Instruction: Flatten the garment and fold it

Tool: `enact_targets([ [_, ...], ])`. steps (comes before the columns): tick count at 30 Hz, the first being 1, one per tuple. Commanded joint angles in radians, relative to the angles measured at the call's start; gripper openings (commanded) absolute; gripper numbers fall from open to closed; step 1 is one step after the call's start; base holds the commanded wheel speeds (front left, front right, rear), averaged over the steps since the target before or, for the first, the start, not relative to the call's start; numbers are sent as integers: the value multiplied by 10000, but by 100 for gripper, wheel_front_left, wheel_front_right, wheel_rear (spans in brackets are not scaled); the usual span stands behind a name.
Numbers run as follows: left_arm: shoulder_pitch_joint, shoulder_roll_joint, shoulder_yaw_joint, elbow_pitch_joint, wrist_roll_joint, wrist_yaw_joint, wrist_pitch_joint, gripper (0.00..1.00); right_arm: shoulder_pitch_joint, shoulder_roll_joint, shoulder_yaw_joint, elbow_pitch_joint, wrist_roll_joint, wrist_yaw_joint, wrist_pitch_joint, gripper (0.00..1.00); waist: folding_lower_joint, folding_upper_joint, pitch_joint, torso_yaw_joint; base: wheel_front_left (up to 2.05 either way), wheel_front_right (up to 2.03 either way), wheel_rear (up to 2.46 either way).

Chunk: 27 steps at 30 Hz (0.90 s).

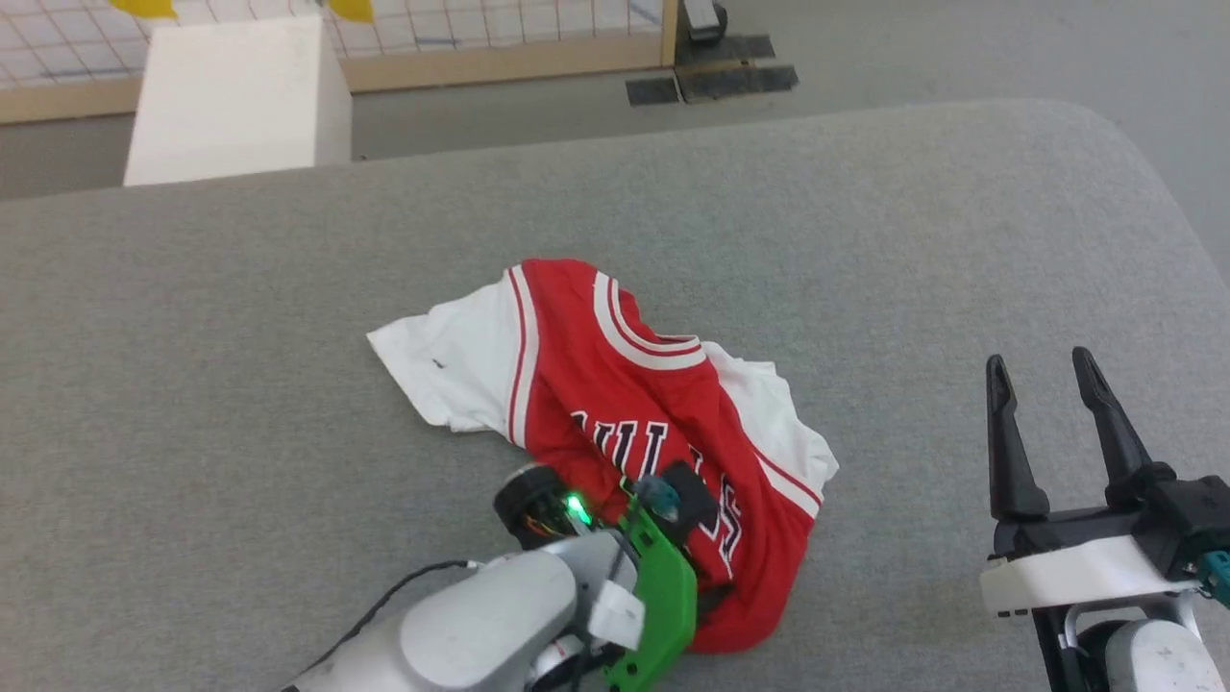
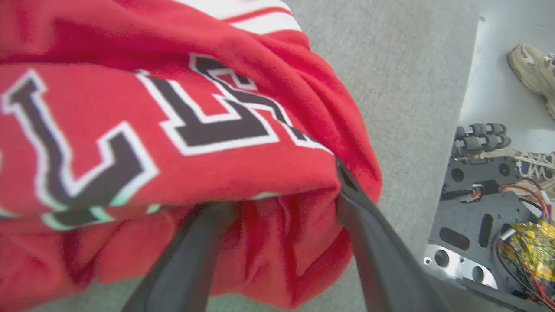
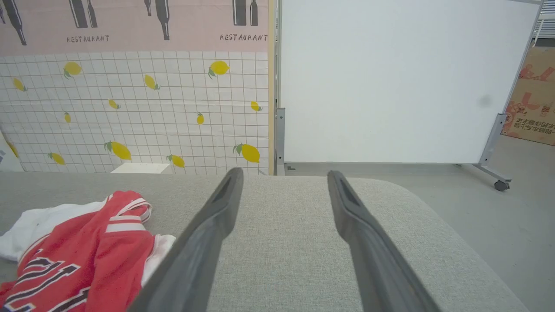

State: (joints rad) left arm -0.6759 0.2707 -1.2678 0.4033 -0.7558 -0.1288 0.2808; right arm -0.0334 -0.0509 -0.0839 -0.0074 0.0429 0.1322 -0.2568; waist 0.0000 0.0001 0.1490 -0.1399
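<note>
The garment, red with white sleeves and black white-outlined lettering, lies crumpled in the middle of the grey table. My left gripper is down in the garment's near part, its fingers partly hidden in the head view. In the left wrist view the left gripper is open, with a red fold of the garment bunched between the spread fingers and the left fingertip hidden under it. My right gripper hovers open to the garment's right, well apart from it. The right wrist view shows the right gripper above bare table, with the garment at lower left.
A white box stands beyond the table's far left edge, before a lemon-print tiled wall. A white panel on casters stands beyond the rounded far right corner. By the robot's base is a person's shoe.
</note>
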Motion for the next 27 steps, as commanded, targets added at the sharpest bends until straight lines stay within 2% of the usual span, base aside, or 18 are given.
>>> enact_targets([
  [1, 95, -67, 217, 97, 140, 164, -499, 100, 179, 7, -11, 34, -96, -15, -49, 100, 0, -1, -450, 319, 0, 0, 0],
  [3, 140, -156, 532, 84, 272, 431, -1404, 100, 291, 7, -51, 44, -115, -15, -49, 100, 0, -1, -629, 429, 0, 0, 0],
  [8, 127, -57, 1260, -5, 1065, 1684, -3598, 100, 527, 7, -147, 31, -143, -15, -49, 100, 0, -1, -957, 770, 0, 0, 0],
  [13, 355, 168, 2108, 12, 1212, 2661, -5014, 100, 636, 7, -125, 1, -110, -15, -49, 100, 0, -1, -1165, 1017, 0, 0, 0],
  [15, 496, 278, 2553, -112, 1288, 3019, -5291, 100, 674, 7, -130, -32, -91, -15, -49, 100, 0, -1, -1216, 1095, 0, 0, 0],
  [20, 1194, 632, 4172, -1065, 1896, 3566, -5418, 100, 748, 7, -188, -116, -35, -15, -49, 100, 0, -1, -1274, 1298, 0, 0, 0],
  [24, 2277, 810, 5770, -1880, 2693, 3763, -5422, 100, 773, 7, -213, -180, 4, -15, -49, 100, 0, -1, -1285, 1418, 0, 0, 0],
  [27, 3113, 734, 6903, -2446, 3411, 3787, -5423, 100, 795, 7, -242, -231, 52, -15, -49, 100, 0, -1, -1293, 1497, 0, 0, 0],
])
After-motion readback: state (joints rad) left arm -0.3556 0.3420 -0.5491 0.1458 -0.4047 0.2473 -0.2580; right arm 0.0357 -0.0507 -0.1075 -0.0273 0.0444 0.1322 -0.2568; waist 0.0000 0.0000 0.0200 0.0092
